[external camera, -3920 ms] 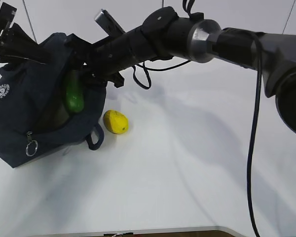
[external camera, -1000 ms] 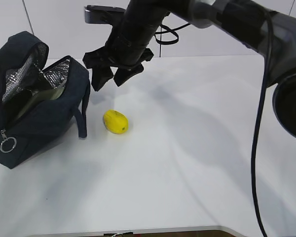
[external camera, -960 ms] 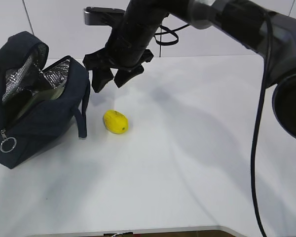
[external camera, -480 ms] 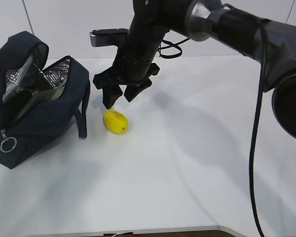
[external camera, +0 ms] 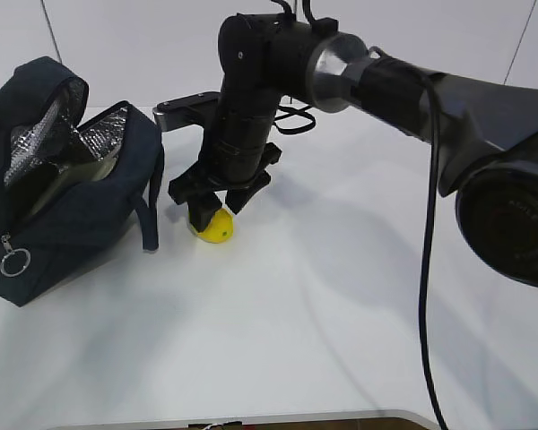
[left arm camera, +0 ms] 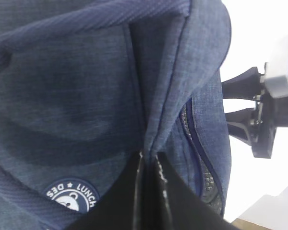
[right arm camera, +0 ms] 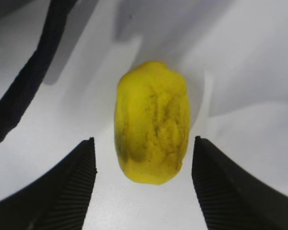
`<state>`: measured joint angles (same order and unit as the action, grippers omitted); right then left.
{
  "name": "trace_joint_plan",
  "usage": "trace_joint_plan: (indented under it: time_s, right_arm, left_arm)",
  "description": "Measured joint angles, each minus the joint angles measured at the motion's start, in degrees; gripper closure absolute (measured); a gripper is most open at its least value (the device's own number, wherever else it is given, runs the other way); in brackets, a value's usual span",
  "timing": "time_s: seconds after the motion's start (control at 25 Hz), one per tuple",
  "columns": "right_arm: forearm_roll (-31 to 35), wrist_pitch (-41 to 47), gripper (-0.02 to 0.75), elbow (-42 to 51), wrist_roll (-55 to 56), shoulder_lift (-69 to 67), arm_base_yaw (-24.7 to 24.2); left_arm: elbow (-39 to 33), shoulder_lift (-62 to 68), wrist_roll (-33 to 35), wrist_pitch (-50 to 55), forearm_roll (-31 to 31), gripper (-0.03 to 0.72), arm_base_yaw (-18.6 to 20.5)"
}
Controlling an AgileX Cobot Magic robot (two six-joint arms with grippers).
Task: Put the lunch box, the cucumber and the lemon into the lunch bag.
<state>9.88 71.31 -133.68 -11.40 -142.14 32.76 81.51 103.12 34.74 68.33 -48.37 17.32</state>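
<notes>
white tabletop point(external camera: 341, 296) runs to a pale back wall, and the lemon point(right arm camera: 152, 122) is the only loose item you have left on it, just beside the lunch bag point(external camera: 63, 206) and its hanging handle loop point(right arm camera: 26, 84). your right gripper point(right arm camera: 143, 179) is spread wide and straddles the lemon, one finger on each flank, neither touching yet. the lemon's long axis runs along the gap between the fingers, so closing should pinch its narrow width. your left gripper point(left arm camera: 150, 191) is clamped on a fold of the bag's fabric, holding the mouth open. the right arm is clearly the nearer one for this pick.
</notes>
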Motion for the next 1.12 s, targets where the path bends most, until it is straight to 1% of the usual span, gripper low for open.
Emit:
trace_joint_plan:
  time_s: [0.4,0.96,1.04,1.12]
  right_arm:
    - [-1.1,0.0,0.235,0.0,-0.8,-1.0,0.1]
    - [-1.1,-2.6,0.236,-0.1,-2.4,-1.9,0.1]
    - [-0.8,-2.7,0.242,-0.1,-2.5,-1.9,0.1]
    - [-0.1,-2.8,0.266,-0.1,-2.6,-2.1,0.1]
  left_arm:
    - [0.0,0.0,0.0,0.0,0.1,0.701,0.0]
    - [0.0,0.0,0.0,-0.1,0.1,0.701,0.0]
    - [0.0,0.0,0.0,-0.1,0.1,0.701,0.0]
    - [0.0,0.0,0.0,-0.1,0.1,0.701,0.0]
